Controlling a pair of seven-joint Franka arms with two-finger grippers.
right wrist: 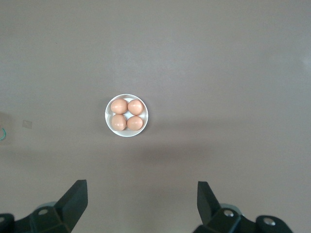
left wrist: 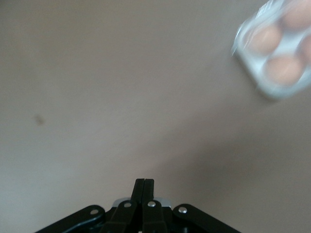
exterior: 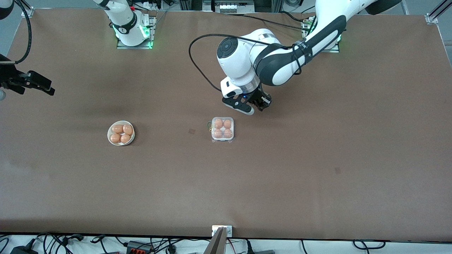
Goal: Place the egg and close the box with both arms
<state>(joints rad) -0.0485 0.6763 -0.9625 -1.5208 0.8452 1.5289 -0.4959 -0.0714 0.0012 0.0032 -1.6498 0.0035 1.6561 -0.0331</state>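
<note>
The box stands mid-table with an orange-brown egg in each of its cells. Its clear lid lies down over them. It shows blurred at the edge of the left wrist view. My left gripper is shut and empty, over bare table beside the box, toward the left arm's end. Its fingertips are pressed together. My right gripper is open and empty, high over the right arm's end of the table. It looks down on the bowl, with its fingers wide apart.
A round white bowl holding several loose eggs sits toward the right arm's end of the table. It also shows in the right wrist view. A small greenish object lies against the box.
</note>
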